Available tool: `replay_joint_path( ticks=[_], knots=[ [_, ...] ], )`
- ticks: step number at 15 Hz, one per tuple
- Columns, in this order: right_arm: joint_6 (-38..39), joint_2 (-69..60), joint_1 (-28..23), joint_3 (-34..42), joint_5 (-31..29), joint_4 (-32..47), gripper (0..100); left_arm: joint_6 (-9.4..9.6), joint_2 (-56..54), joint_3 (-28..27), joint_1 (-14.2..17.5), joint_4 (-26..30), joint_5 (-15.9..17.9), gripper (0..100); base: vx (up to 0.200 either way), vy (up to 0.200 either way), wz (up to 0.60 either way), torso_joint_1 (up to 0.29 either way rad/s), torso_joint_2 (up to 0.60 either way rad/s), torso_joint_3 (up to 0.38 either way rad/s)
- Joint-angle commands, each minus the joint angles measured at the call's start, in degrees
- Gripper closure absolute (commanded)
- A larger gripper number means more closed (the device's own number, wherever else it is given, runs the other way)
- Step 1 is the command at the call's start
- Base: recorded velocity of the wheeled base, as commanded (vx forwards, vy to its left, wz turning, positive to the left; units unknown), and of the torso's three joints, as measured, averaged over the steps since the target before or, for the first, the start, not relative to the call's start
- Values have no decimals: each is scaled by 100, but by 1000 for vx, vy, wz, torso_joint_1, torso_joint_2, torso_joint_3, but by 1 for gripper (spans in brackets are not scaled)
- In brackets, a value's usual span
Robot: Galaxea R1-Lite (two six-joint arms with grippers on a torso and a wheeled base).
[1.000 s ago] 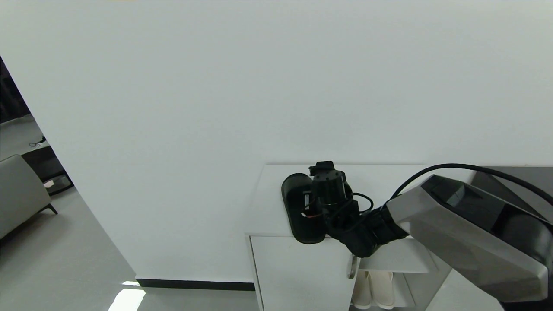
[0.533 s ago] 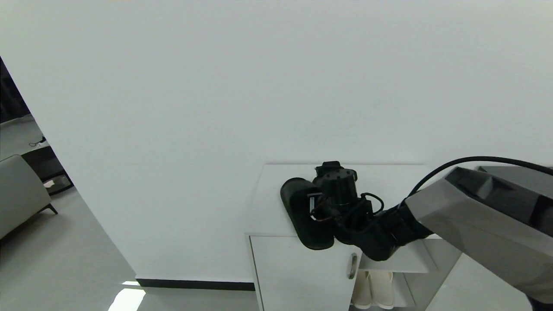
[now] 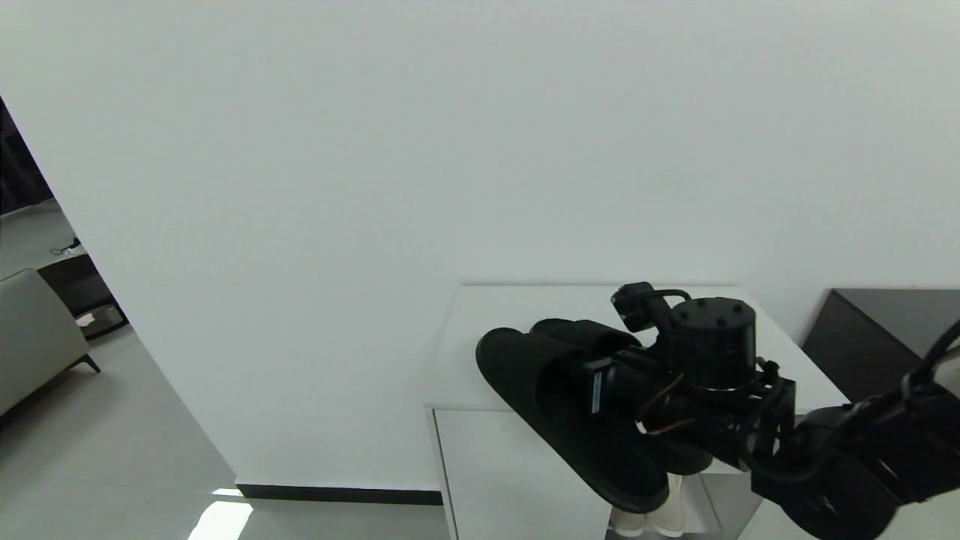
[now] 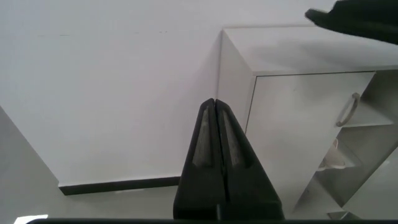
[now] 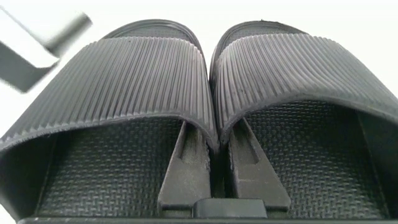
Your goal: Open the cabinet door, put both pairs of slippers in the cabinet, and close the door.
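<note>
A pair of black slippers (image 3: 570,409) hangs tilted in the air over the front edge of the white cabinet (image 3: 517,322). My right gripper (image 3: 594,386) is shut on them, its fingers (image 5: 186,171) pinching the two ribbed straps (image 5: 214,93) together from inside. White slippers (image 3: 645,517) stand on a low shelf in the cabinet's open right half. The cabinet's left door (image 4: 298,130), with its handle (image 4: 346,111), is closed. My left gripper (image 4: 216,143) is shut on nothing, held low to the left of the cabinet, facing the wall.
A white wall (image 3: 450,150) rises behind the cabinet. A dark piece of furniture (image 3: 877,322) stands just right of it. A grey sofa (image 3: 30,337) sits far left on the open floor (image 3: 112,465).
My right arm has lifted the black slippers off the cabinet top and swung them right and towards the camera; they now hang tilted past the front edge.
</note>
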State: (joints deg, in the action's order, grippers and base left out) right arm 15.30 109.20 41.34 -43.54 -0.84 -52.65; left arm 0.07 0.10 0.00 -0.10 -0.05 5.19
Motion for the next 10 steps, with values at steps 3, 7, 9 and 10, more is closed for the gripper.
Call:
replay_joint_path(
  ticks=[3, 7, 9, 10],
  knots=[
    [114, -1569, 182, 1498, 1578, -413, 100, 10, 8, 0, 1, -4, -1, 100, 0, 0, 0, 0, 0, 0],
    [87, -1718, 349, 1586, 1587, -413, 100, 10, 8, 0, 1, -4, -1, 100, -50, 0, 0, 1, 1, 1],
    [96, -1718, 384, 1621, 1578, -413, 100, 1, 8, 0, 1, 5, -1, 100, -200, 0, 0, 12, 5, 0],
    [96, -1718, 393, 1639, 1578, -413, 100, 1, 8, 0, 1, -4, -1, 100, -200, 0, 0, 2, 7, -2]
  ],
)
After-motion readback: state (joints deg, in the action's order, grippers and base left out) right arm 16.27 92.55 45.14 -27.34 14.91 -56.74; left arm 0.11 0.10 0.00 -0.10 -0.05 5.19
